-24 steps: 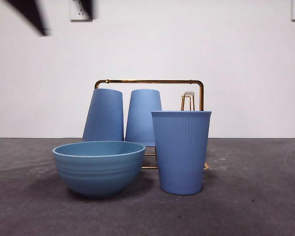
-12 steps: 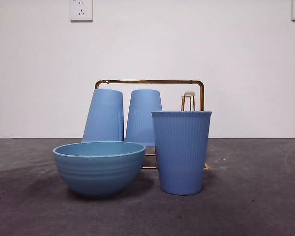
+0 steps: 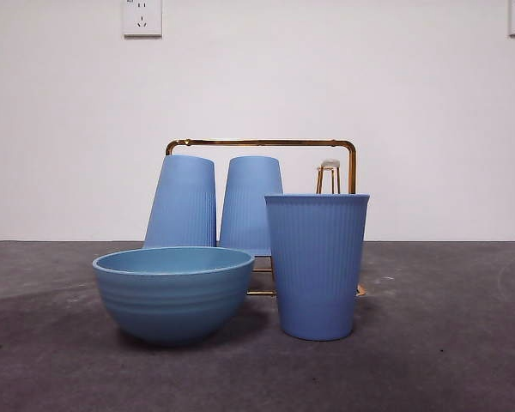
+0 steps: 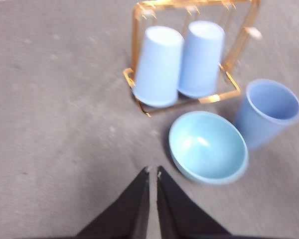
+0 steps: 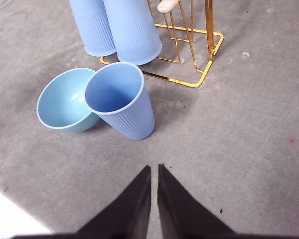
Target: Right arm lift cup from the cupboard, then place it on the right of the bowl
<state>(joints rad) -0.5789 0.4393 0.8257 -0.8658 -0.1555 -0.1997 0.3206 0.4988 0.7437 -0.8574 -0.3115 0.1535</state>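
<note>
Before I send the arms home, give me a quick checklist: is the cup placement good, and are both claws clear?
1. Cup upright, mouth up, on the table to the right of the bowl: ok.
2. Cup free of the cupboard: ok, it stands in front of it.
3. Gap between cup and bowl: cannot tell; they look very close.
4. Right claw let go, pulled back, jaws together: ok.
5. Left claw away from everything, jaws together: ok.
6. Two other cups inverted on the cupboard: ok.
</note>
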